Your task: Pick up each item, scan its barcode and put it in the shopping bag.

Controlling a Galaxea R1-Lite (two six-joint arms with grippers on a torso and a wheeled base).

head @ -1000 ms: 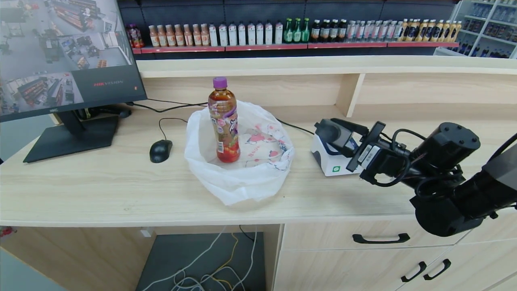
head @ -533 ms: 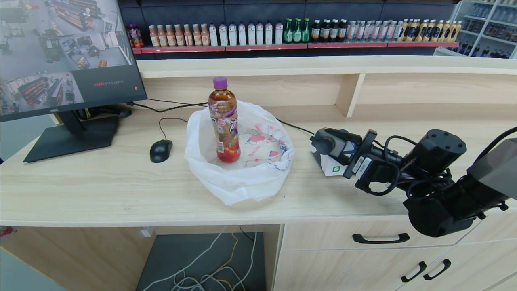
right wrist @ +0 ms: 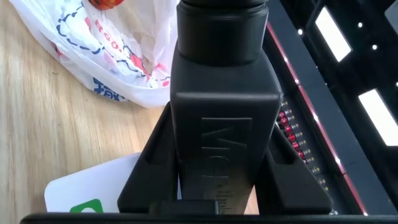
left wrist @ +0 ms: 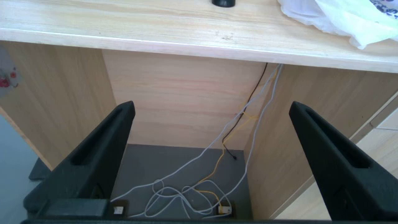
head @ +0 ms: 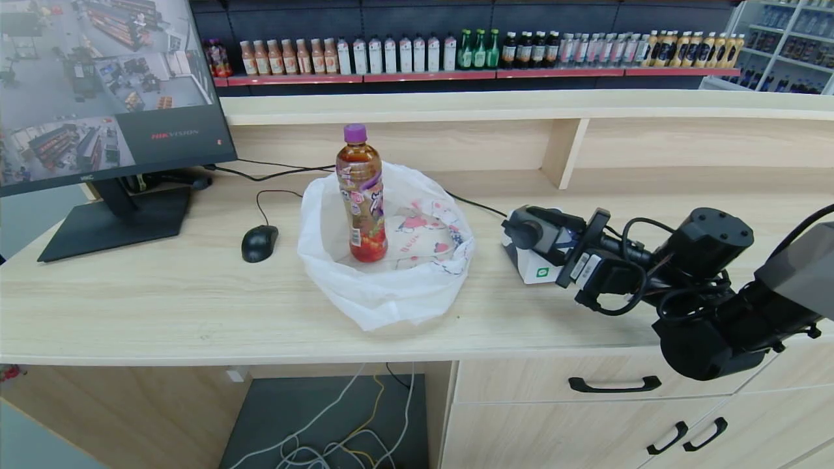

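A tea bottle (head: 360,195) with a purple cap stands upright inside the open white shopping bag (head: 391,286) at the counter's middle. To the right of the bag, my right gripper (head: 554,234) is shut on a black barcode scanner (head: 537,228), held low over its white base (head: 533,267). In the right wrist view the scanner (right wrist: 221,124) sits between my fingers, with the white base (right wrist: 93,190) and the bag (right wrist: 106,50) beyond it. My left gripper (left wrist: 211,155) hangs open out in front of the counter's front edge, above the height of its top, nothing between its fingers (left wrist: 93,155).
A monitor (head: 98,85) on a black stand and a mouse (head: 259,242) with its cable are left of the bag. A raised ledge (head: 521,104) runs along the counter's back. Loose cables (left wrist: 205,186) lie under the counter; drawers (head: 612,391) are below right.
My right gripper has moved down and slightly left with the scanner, closer to the white base, and has stayed nearly still for the last half second. Bottle and bag have not moved.
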